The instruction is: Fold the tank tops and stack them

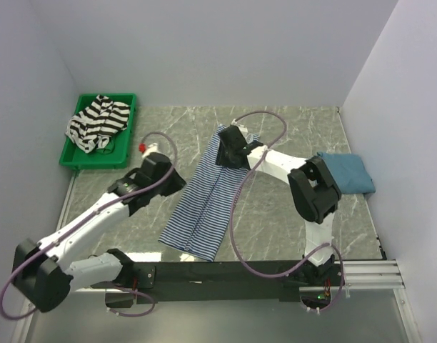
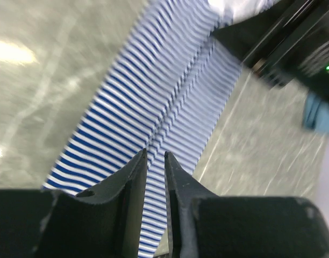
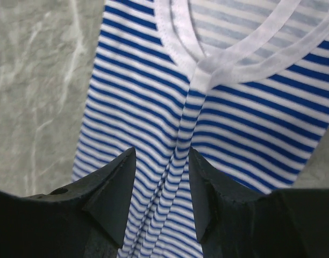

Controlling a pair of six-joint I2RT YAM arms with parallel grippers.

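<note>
While the right gripper (image 3: 158, 161) hangs just above the cloth with its jaws spread part way and nothing between them, the raised centre crease (image 3: 179, 142) of the thin-striped tank top (image 1: 204, 207) runs straight through the gap, and the white-bound neckline (image 3: 207, 67) lies just beyond the fingertips. Seen from above, that puts the right gripper over the far end of the garment, the neck end. From there the top lies as a long narrow strip on the marble-patterned table (image 1: 297, 128), doubled lengthwise by the look of it. Its long axis slants from the far centre toward the near left, where the hem ends close to the table's near edge. The left gripper (image 2: 155, 161) sits about halfway along that strip, at its left edge — its fingers all but pressed together with only a slit between them, holding nothing. Its wrist view is blurred, though the stripes show plainly beneath. So the right arm is nearer the neck end and the left is nearer the middle and hem. My reading is that the next fold must go across the long axis — neck end carried toward hem, or the reverse. Farther out, the teal-blue tank top (image 1: 350, 175) lies folded at the table's right edge, likely the base of the stack. The black-and-white striped tank top (image 1: 97, 121) is heaped unfolded in the green bin (image 1: 131, 132) at far left.
</note>
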